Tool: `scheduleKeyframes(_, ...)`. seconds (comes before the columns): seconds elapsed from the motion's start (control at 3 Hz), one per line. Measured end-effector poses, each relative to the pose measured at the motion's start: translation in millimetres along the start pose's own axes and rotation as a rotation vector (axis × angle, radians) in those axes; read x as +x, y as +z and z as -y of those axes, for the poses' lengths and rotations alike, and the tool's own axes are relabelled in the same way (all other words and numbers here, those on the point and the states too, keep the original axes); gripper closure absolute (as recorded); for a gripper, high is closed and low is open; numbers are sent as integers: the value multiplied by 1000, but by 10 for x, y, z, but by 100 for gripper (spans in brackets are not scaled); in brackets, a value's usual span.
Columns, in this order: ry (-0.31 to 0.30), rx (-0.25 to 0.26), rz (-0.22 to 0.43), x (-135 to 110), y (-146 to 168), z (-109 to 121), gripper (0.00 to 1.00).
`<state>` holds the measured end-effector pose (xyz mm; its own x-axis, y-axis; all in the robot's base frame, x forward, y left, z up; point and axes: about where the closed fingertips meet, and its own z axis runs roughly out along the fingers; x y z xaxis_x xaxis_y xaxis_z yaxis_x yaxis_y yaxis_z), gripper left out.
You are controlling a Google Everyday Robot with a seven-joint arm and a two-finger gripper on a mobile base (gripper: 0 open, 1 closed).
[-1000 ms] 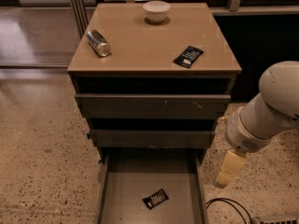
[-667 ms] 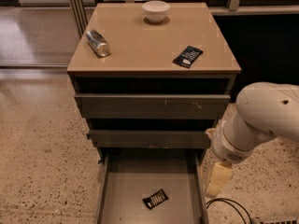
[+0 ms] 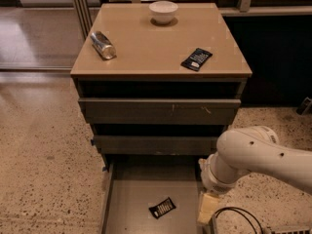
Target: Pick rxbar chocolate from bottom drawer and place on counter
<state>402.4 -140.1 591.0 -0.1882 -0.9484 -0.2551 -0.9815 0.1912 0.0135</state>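
Observation:
The rxbar chocolate (image 3: pixel 162 207), a small black wrapper with rows of white lettering, lies flat on the floor of the open bottom drawer (image 3: pixel 127 199), near its front middle. The counter (image 3: pixel 146 48) is the tan top of the cabinet. My gripper (image 3: pixel 206 208) hangs at the end of the white arm (image 3: pixel 253 155), over the drawer's right edge, to the right of the bar and apart from it. Only one pale finger shows.
On the counter stand a white bowl (image 3: pixel 163 11) at the back, a silver can (image 3: pixel 103 45) lying on its side at the left, and a dark bar with a white patch (image 3: pixel 197 59) at the right. Two upper drawers (image 3: pixel 158 111) are slightly open. A black cable (image 3: pixel 239 218) lies on the floor.
My arm has swung left and down, bringing the gripper from beside the cabinet to the right edge of the bottom drawer, closer to the bar.

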Motion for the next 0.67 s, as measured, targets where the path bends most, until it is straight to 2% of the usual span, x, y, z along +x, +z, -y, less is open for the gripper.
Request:
scheduleKeyframes(0.33, -13, 26, -14, -115, 418, -4, 0)
scheduleKeyframes(0.67, -13, 26, -14, -115, 418, -4, 0)
